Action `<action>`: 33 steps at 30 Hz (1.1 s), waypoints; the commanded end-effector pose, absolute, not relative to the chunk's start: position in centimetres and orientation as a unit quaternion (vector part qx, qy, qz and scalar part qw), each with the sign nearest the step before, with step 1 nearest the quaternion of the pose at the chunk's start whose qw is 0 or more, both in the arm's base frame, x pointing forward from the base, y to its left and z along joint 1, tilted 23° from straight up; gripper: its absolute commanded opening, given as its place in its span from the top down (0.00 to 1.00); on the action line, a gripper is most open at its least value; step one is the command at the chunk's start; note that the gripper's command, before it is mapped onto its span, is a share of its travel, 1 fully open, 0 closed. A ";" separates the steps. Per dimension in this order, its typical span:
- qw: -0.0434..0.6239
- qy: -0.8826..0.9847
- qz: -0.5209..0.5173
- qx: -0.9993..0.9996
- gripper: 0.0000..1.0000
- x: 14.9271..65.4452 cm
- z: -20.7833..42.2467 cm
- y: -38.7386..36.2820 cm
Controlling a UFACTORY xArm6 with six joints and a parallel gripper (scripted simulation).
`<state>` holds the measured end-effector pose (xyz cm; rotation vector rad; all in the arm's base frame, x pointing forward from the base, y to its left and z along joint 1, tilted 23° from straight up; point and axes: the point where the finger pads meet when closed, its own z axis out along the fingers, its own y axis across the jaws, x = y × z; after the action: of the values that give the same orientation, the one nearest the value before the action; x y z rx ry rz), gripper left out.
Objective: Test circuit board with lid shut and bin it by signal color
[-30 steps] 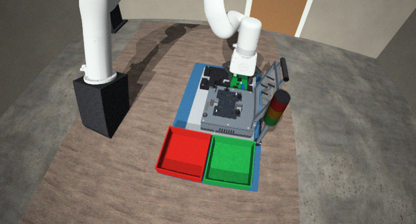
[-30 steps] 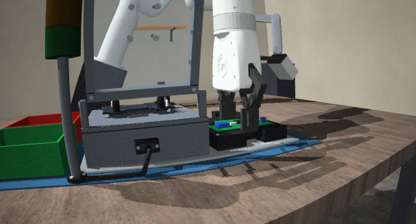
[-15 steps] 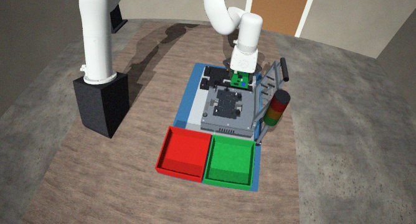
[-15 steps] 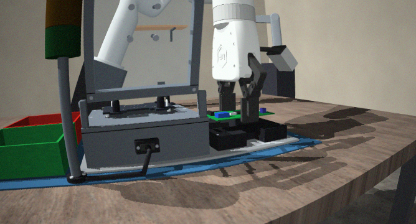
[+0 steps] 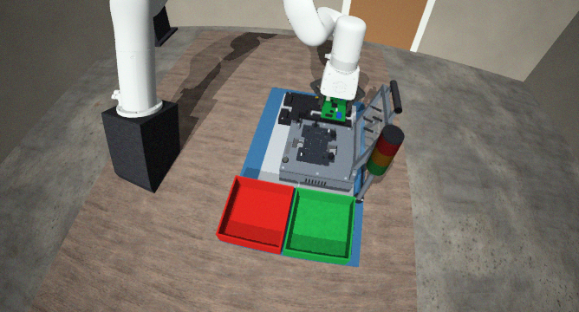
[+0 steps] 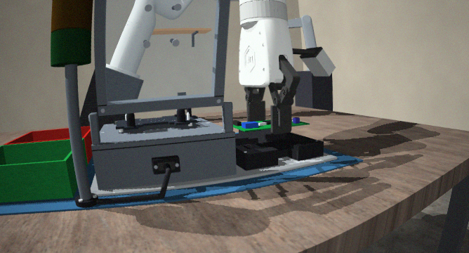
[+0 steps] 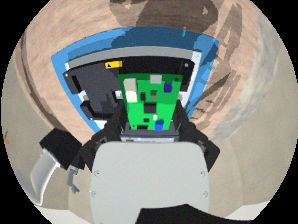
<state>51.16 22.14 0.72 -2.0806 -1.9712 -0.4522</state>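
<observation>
A wood-grain tabletop (image 5: 130, 246) under beige walls carries a blue bench mat (image 6: 316, 166) where all the equipment stands.

The end effector (image 6: 268, 127) hangs from a vertical white wrist, its two dark fingers (image 6: 281, 120) closed on the long edges of the green circuit board (image 6: 268, 126); they stand fairly wide because the board fills the gap between them. The board is level and face up, lifted clear above the black tray (image 6: 274, 150) directly beneath it, with no contact between board and tray in the exterior view. A blue part and a white part show on the board's top face.

In the wrist view the board (image 7: 152, 103) runs straight out ahead of the end effector, with the tray's dark pockets below and beside it.

Just beside the end effector stands the grey tester (image 6: 161, 157), its plate uncovered and black posts (image 6: 130, 119) rising from it. The tester's framed lid (image 6: 100, 59) stands upright, its black handle (image 5: 395, 96) at the top.

Beyond the tester's far side rises the signal tower (image 5: 386, 151) on its grey pole, showing dull red, amber and green bands.

Farthest from the end effector, past the tester, the red bin (image 5: 256, 211) and green bin (image 5: 321, 224) sit side by side, touching, both upright.
</observation>
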 end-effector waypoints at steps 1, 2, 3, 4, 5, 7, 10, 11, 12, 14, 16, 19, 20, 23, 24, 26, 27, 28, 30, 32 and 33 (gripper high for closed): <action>0.118 -0.674 -0.157 -0.712 0.21 51.3 2.1 21.7; 0.118 -0.674 -0.157 -0.712 0.21 51.2 2.5 21.5; 0.118 -0.674 -0.157 -0.712 0.21 51.2 2.9 21.3; 0.118 -0.674 -0.157 -0.712 0.21 51.2 3.4 21.1; 0.118 -0.674 -0.157 -0.712 0.21 51.2 3.8 20.9; 0.118 -0.674 -0.157 -0.712 0.21 51.1 4.7 20.6; 0.118 -0.674 -0.157 -0.712 0.21 51.0 5.5 20.3; 0.118 -0.674 -0.157 -0.712 0.21 51.0 5.5 20.3; 0.118 -0.674 -0.157 -0.712 0.21 51.0 5.8 20.1; 0.118 -0.674 -0.157 -0.712 0.21 51.0 6.4 19.9; 0.118 -0.674 -0.157 -0.712 0.21 51.0 6.7 19.7; 0.118 -0.674 -0.157 -0.712 0.21 50.9 6.9 19.7; 0.118 -0.674 -0.157 -0.712 0.21 50.9 6.9 19.7; 0.118 -0.674 -0.157 -0.712 0.21 50.9 6.9 19.7; 0.118 -0.674 -0.157 -0.712 0.21 50.9 6.9 19.7; 0.118 -0.674 -0.157 -0.712 0.21 50.9 6.9 19.7; 0.118 -0.674 -0.157 -0.712 0.21 50.9 6.9 19.7; 0.118 -0.674 -0.157 -0.712 0.21 50.9 6.9 19.7; 0.118 -0.674 -0.157 -0.712 0.21 50.9 6.9 19.7; 0.118 -0.675 -0.157 -0.712 0.21 50.9 6.9 19.7; 0.118 -0.675 -0.157 -0.712 0.21 50.9 6.9 19.7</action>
<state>50.79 19.68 6.73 -2.0804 -1.9717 -0.4534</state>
